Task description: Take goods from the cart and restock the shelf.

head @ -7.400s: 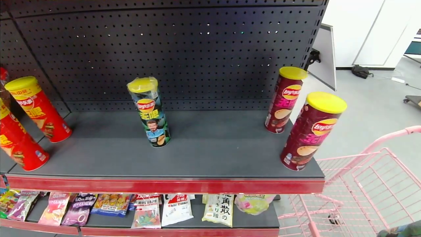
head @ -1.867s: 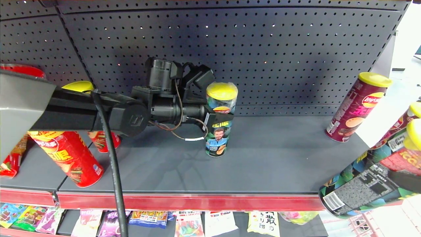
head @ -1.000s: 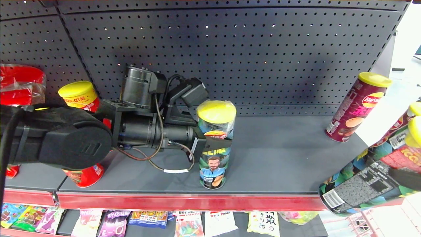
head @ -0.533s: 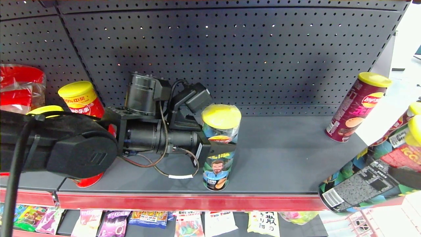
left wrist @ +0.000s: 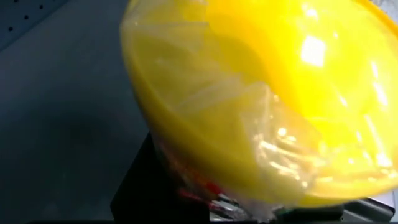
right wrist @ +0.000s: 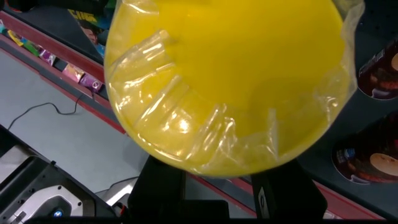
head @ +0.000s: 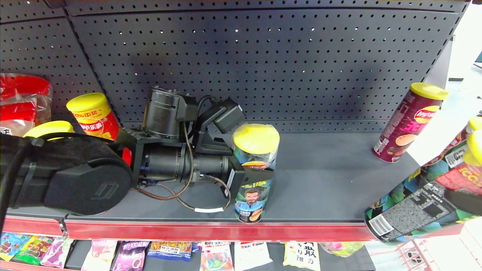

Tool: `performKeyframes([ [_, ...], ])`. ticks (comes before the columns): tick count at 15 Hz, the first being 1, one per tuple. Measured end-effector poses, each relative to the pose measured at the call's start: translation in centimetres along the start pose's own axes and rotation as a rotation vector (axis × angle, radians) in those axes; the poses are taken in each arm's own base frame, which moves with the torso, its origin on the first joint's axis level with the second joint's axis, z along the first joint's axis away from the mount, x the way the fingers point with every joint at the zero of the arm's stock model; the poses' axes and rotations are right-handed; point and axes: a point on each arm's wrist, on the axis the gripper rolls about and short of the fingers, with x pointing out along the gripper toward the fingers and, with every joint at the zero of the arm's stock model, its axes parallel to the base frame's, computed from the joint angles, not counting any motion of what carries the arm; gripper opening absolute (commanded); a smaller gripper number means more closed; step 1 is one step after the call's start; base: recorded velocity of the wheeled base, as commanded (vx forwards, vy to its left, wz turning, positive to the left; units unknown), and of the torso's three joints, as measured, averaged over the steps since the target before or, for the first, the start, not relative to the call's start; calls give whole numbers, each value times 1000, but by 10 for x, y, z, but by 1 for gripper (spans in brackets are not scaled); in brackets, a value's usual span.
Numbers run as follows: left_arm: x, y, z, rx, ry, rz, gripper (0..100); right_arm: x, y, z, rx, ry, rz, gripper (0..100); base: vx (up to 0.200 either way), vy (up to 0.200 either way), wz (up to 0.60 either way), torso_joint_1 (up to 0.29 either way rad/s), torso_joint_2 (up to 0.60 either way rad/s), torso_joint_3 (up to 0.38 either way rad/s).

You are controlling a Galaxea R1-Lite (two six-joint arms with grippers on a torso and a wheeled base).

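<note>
Two chip cans held by the shelf.
Closest, the right gripper [right wrist: 225, 193] squeezes tight on a green and black chip can [head: 418, 207], tipped over in the air by the right front corner of the shelf [head: 320, 180]. The left gripper [head: 256, 174] is closed around a chip can with a man on it [head: 249, 199], upright at the shelf's front edge. Farther back stand a dark red can [head: 408, 120] and red cans [head: 92, 116].

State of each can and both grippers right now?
left gripper: shut on green can.
green can: upright, at the front edge of the shelf.
right gripper: shut on second green can.
second green can: tilted, held off the shelf by its right front corner.
maroon can: standing, shelf's right end.
red can: standing, back left.
</note>
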Motion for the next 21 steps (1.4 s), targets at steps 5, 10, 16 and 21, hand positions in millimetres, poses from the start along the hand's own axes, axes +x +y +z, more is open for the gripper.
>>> performKeyframes([
  [5, -2, -1, -5, -1, 12, 6, 100, 0, 0, 0, 0, -1, 0, 0, 0, 0, 0, 0, 0, 0],
  [10, -4, 3, -5, -7, 20, 54, 100, 0, 0, 2, -2, -1, 1, 0, 0, 0, 0, 0, 0, 0],
  [16, -28, -8, -8, -17, 8, 70, 100, 17, -5, 28, -15, -7, 57, 0, 0, 0, 0, 0, 0, 0],
  [21, -65, -33, -33, -35, 41, 97, 100, 69, -8, 53, -62, 57, 146, 0, 0, 0, 0, 0, 0, 0],
])
